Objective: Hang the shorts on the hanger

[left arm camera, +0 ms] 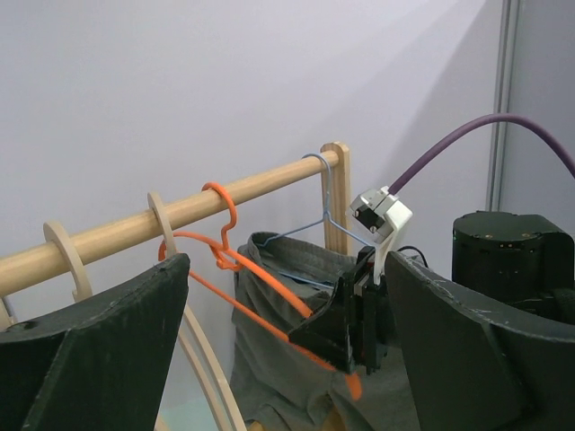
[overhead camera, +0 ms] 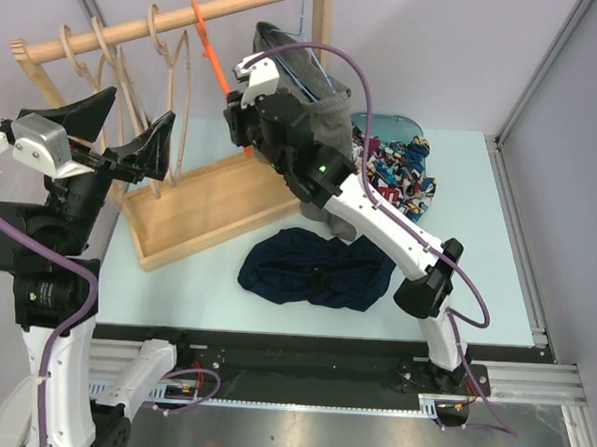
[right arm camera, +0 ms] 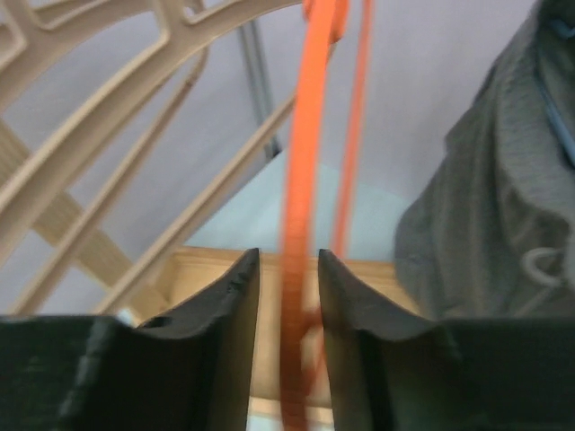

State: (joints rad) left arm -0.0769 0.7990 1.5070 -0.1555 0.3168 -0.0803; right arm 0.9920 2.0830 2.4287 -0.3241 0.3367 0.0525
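Top external view: the shorts (overhead camera: 316, 270) lie crumpled in a dark navy heap on the pale table (overhead camera: 478, 243), low in the centre of the frame. Their long axis runs left to right, and the folds hide which end is the waistband. They are close in front of the rack's base and no gripper touches them.

The hanger (overhead camera: 215, 59) is at the upper centre, its hook over the wooden rail (overhead camera: 138, 30). From above it shows edge-on as a thin orange line slanting from the rail down to the right until the right arm hides it. In the left wrist view its hook points up over the rail. One orange bar runs from the neck down toward the lower right of the frame, passing in front of the grey shorts (left arm camera: 296, 305) that hang from the blue wire hanger (left arm camera: 321, 193).

In the right wrist view the right gripper (right arm camera: 287, 260) has its two dark fingers (right arm camera: 216, 305) on either side of one orange bar, which stands nearly upright and blurred through the centre of the frame. The finger on the frame's right is at the bar, a thin gap shows on the other side, and I cannot tell whether the bar is pinched.

The left gripper (overhead camera: 144, 102) is raised at the upper left of the top view, beside the pale wooden hangers (overhead camera: 153, 36). Its fingers are spread wide apart with nothing between them.

A pile of colourful patterned clothes (overhead camera: 396, 174) lies to the right of the rack.
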